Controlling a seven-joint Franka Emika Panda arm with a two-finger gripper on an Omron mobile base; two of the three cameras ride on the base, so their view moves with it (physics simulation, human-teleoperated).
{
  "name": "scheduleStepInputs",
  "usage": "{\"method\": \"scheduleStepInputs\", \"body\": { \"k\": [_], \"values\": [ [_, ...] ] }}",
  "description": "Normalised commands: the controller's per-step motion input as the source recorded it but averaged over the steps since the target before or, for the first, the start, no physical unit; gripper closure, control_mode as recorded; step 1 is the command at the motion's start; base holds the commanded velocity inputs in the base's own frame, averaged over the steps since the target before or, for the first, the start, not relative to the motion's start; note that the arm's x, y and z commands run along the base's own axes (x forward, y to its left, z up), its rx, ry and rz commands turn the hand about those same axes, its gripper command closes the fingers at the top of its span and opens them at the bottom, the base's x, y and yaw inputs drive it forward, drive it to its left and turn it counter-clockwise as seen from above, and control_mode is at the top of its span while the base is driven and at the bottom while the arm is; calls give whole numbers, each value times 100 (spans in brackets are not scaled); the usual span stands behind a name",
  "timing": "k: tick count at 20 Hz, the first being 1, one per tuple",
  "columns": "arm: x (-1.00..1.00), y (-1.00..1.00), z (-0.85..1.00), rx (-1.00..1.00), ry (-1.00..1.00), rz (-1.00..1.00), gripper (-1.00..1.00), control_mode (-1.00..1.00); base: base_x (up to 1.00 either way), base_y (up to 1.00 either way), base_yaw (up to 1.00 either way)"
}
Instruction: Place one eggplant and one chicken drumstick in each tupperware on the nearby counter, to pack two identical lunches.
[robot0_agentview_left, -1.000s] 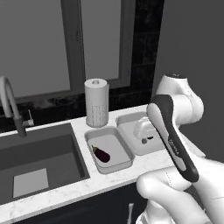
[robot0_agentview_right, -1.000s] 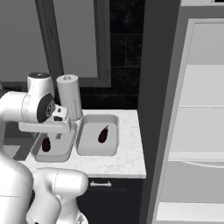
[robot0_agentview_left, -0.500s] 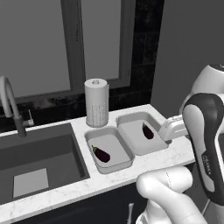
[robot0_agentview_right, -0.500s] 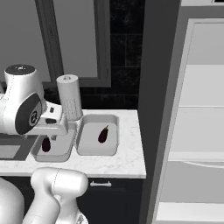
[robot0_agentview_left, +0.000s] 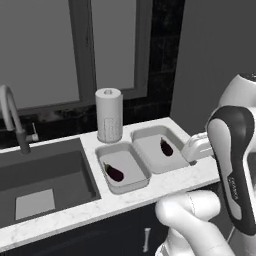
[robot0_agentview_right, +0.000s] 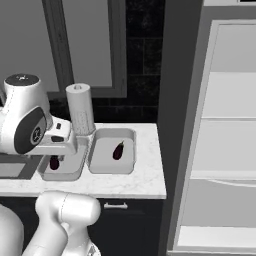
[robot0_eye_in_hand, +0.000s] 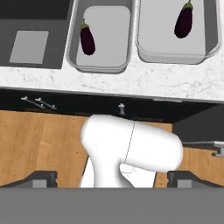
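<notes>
purple-skinned and smooth, each eggplant (robot0_eye_in_hand: 87, 38) (robot0_eye_in_hand: 184, 20) lies loose in its own tupperware (robot0_eye_in_hand: 101, 65) (robot0_eye_in_hand: 171, 51) on the counter (robot0_eye_in_hand: 131, 81); they look light, firm and a little slippery, best pinched across the thick middle. no drumstick is packed yet. since half a second ago the arm has swung back off the trays, and the gripper (robot0_eye_in_hand: 112, 179) is spread wide and empty.

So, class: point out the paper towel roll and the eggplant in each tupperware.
paper towel roll (robot0_agentview_left: 109, 116), left base view, middle of its side
left eggplant (robot0_eye_in_hand: 87, 39), hand view, its purple body
right eggplant (robot0_eye_in_hand: 183, 21), hand view, its purple body
</notes>
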Motion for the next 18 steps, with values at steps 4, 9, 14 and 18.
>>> {"method": "scheduleStepInputs", "body": {
  "k": [4,9,14,18],
  "values": [
    [0,0,0,0,0,0,-100,100,-100,-55,-11],
    [0,0,0,0,0,0,-100,100,-47,-85,-11],
    [0,0,0,0,0,0,-100,100,-2,-100,-9],
    [0,0,0,0,0,0,-100,100,0,-92,-6]
  ]
}}
